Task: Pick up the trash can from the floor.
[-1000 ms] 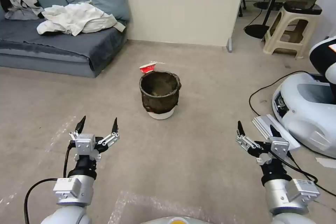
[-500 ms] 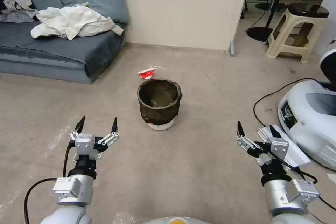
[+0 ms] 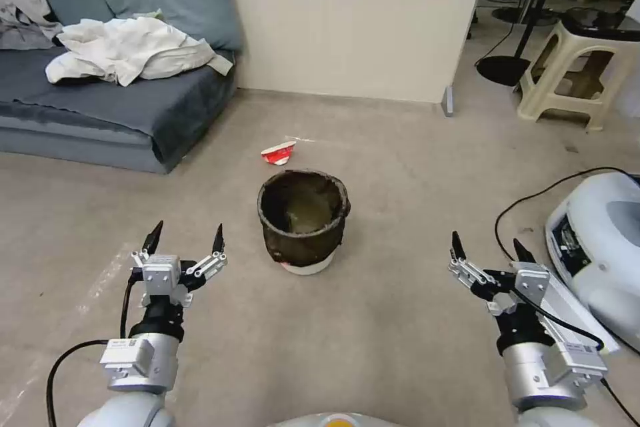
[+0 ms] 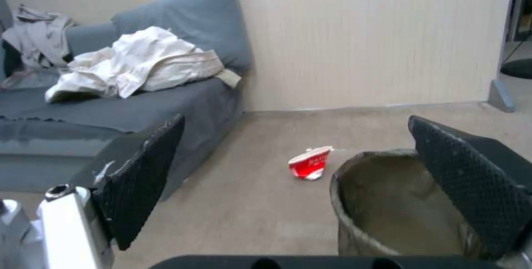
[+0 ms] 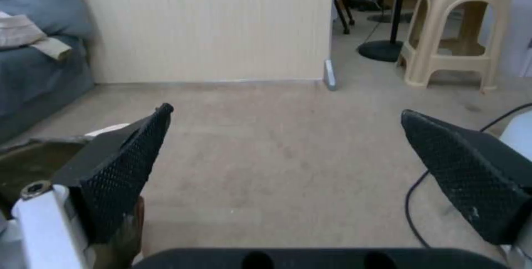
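The trash can (image 3: 303, 220) stands upright on the floor (image 3: 373, 320), ahead and between both arms. The left tool (image 3: 186, 237) and right tool (image 3: 487, 250) hover spread, well apart from it.

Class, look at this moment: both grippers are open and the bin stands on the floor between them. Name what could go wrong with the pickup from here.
1. The trash can wears a loose, wrinkled liner; a finger closing on the liner alone might pull it off the rim.
2. The crushed cup lies just beyond the can; a nudged can could knock it.
3. A black cable trails near the right gripper and could snag. The left gripper has bare floor around it.
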